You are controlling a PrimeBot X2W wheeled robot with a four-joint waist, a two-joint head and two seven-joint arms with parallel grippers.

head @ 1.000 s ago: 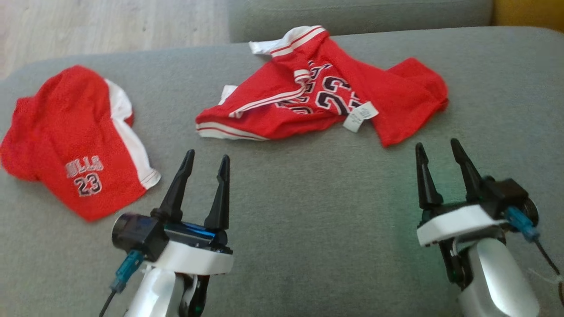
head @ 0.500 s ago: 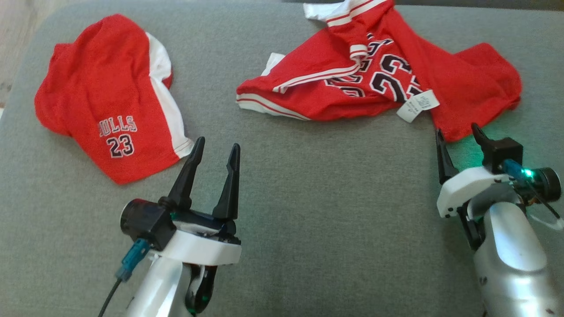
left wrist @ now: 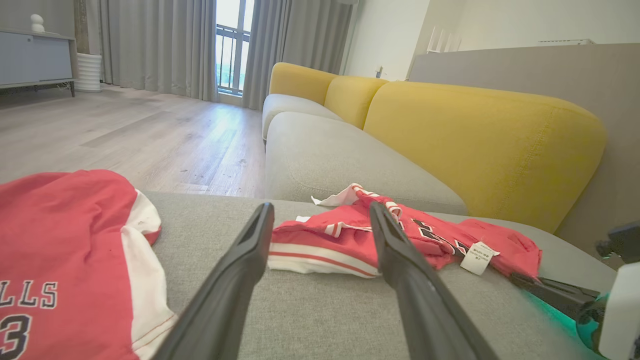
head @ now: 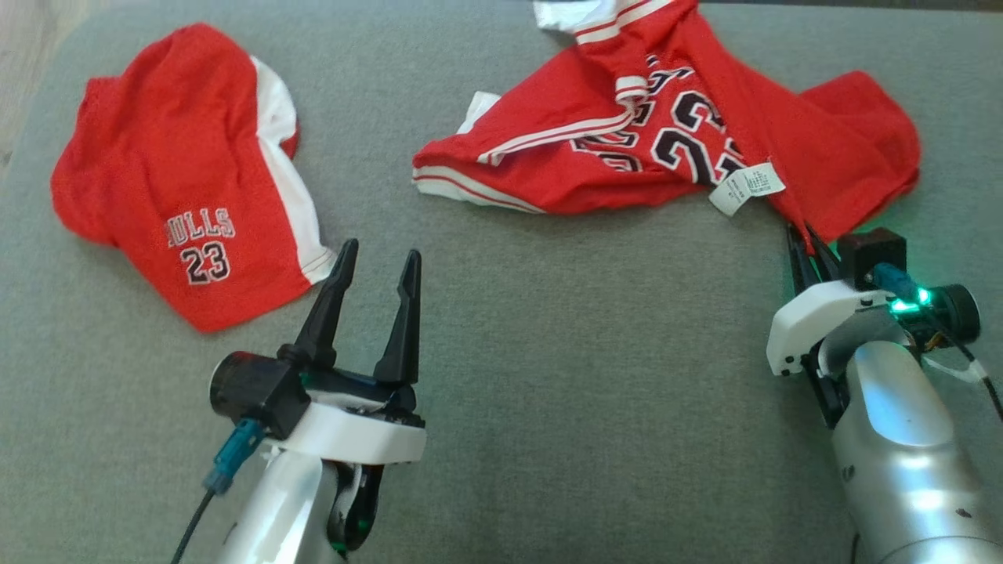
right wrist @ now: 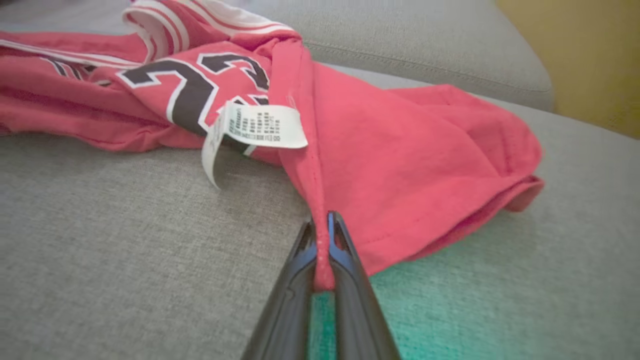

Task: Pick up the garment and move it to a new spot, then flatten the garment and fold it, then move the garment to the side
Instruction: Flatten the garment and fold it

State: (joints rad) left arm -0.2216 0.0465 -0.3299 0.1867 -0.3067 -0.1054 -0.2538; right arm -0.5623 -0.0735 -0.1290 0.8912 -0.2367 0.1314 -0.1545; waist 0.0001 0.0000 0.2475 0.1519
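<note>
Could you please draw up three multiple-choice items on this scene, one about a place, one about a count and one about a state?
1. In the head view, where are the shorts relative to the jersey?
A. Left of it
B. Right of it
C. On it
2. How many red garments lie on the sofa seat?
A. One
B. Two
C. Four
3. What state is the right pincer in?
A. Wide open
B. Shut on nothing
C. Shut on the jersey
Answers: 1 A, they sit by the view's left edge; 2 B, shorts and jersey; 3 C, red cloth is pinched between its fingers.
</note>
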